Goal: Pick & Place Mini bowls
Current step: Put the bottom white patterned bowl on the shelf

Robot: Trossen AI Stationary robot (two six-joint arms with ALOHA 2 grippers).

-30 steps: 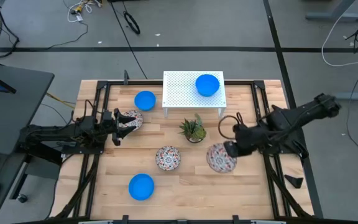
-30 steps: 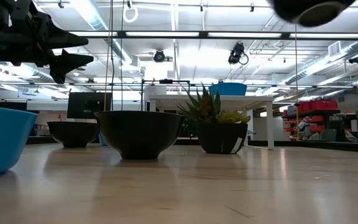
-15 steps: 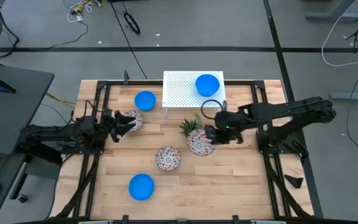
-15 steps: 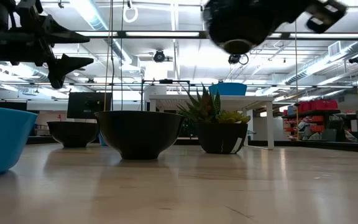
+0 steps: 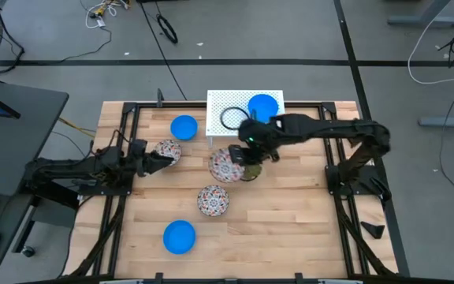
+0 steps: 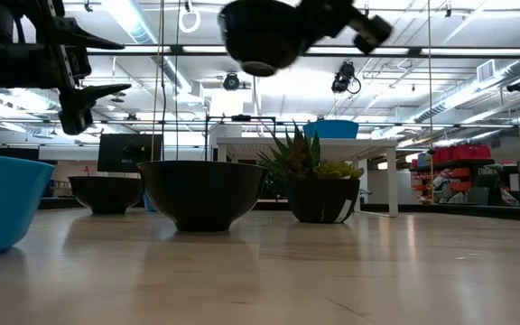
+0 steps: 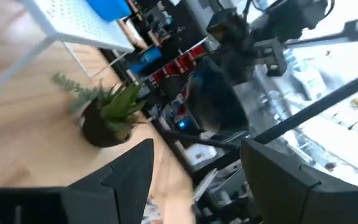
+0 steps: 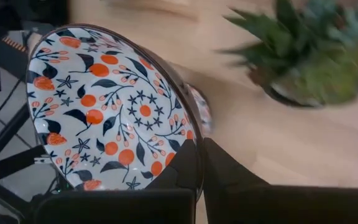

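Right now my right gripper (image 5: 247, 156) is pinched tight on the rim of a floral bowl (image 5: 227, 164), carrying it in the air just off the potted plant (image 7: 107, 112), a little toward nine o'clock from it and at six o'clock from the white perforated rack (image 5: 225, 115). In the right wrist view one finger sits inside the patterned wall and the other outside, so the whole bowl hangs from that one edge and tilts. I judge it a glazed ceramic piece: rigid, smooth, apt to slip in a thin rim pinch, and likely to chip if it drops or knocks the plant or rack. Its weight looks modest, but held off-centre it will want to swing, so I would move gently and set it down flat before letting go. My left gripper (image 5: 150, 160) hovers with its fingers spread wide and nothing between them, right at a second floral bowl (image 5: 169, 150) near nine o'clock on the table; the rim is the sensible place to take that one too. A third floral bowl (image 5: 213, 199) rests at the centre toward six o'clock. One blue bowl (image 5: 263, 107) sits on the rack at twelve o'clock, another blue bowl (image 5: 184, 127) lies on the table beside the rack toward ten o'clock, and a last blue bowl (image 5: 179, 237) waits at seven o'clock.
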